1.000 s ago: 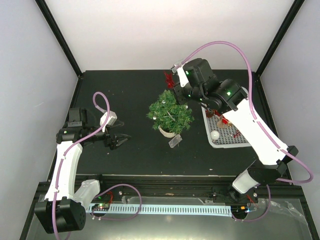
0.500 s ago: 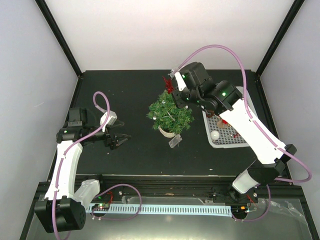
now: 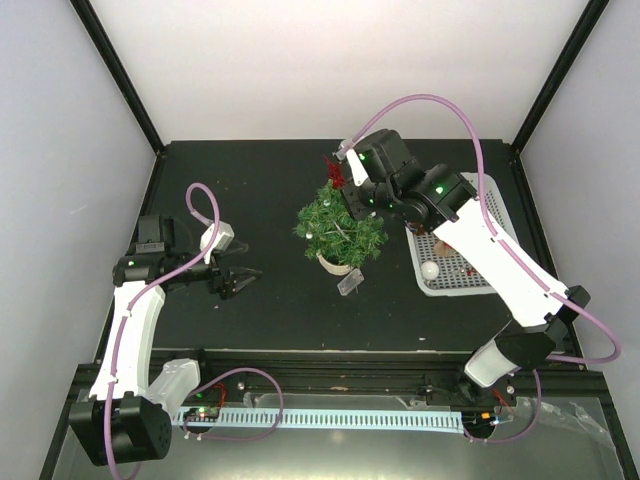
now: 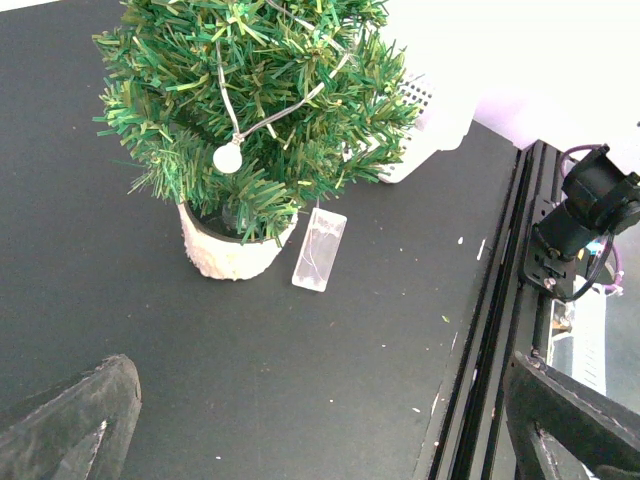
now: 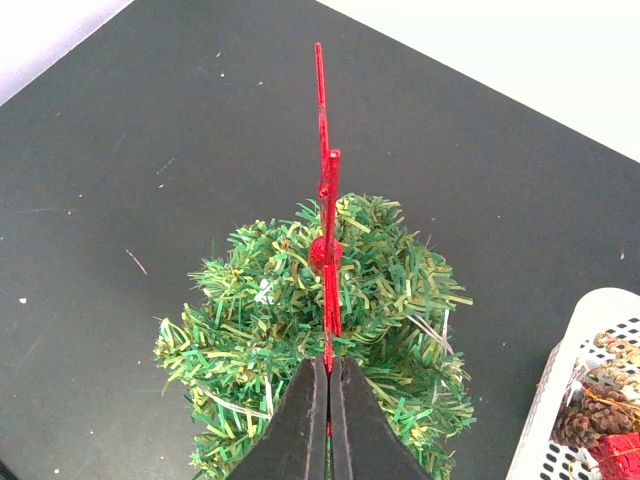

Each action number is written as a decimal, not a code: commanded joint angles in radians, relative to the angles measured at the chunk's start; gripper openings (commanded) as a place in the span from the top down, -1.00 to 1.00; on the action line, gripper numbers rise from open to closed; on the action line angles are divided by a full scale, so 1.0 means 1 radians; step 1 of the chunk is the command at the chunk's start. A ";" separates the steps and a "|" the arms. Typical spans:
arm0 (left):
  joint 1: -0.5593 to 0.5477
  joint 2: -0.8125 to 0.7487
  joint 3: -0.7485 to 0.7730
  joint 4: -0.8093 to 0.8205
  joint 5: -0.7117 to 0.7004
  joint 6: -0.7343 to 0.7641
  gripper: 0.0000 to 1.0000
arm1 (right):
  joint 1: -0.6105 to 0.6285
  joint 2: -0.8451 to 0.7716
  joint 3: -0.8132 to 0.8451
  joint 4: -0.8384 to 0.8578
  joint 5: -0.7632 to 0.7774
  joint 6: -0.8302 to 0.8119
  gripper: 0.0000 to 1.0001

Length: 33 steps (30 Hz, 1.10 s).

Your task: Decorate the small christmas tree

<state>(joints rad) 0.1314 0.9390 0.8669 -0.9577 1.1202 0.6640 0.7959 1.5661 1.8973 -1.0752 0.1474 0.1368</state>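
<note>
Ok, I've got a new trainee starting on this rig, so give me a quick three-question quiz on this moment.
1. True or false: the left arm's jaws hold an ornament.
2. What are the right arm's jaws shut on? A) a white ball B) a flat red ornament C) a pine cone
3. In the top view, on which side of the small christmas tree does the white basket sit?
Key: 1 false, they stand open and empty. 2 B. 3 the right side.
</note>
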 commanded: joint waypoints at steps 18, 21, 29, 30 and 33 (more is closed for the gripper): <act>0.004 0.009 0.018 -0.015 0.026 0.022 -0.98 | 0.006 -0.020 0.104 -0.035 0.050 0.026 0.08; 0.004 0.010 0.017 -0.009 0.022 0.016 -0.98 | 0.006 -0.060 0.092 -0.022 0.127 0.057 -0.06; 0.005 0.014 0.011 0.023 -0.002 -0.023 -0.98 | -0.248 -0.351 -0.418 0.207 0.140 0.255 -0.19; 0.004 0.016 0.011 0.025 -0.004 -0.027 -0.98 | -0.299 -0.387 -0.506 0.251 0.085 0.298 -0.19; 0.004 0.032 0.015 0.026 -0.009 -0.033 -0.98 | -0.413 -0.419 -0.692 0.340 -0.013 0.352 -0.17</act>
<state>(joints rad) 0.1314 0.9535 0.8669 -0.9497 1.1103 0.6456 0.4824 1.1629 1.3861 -0.8806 0.2573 0.3588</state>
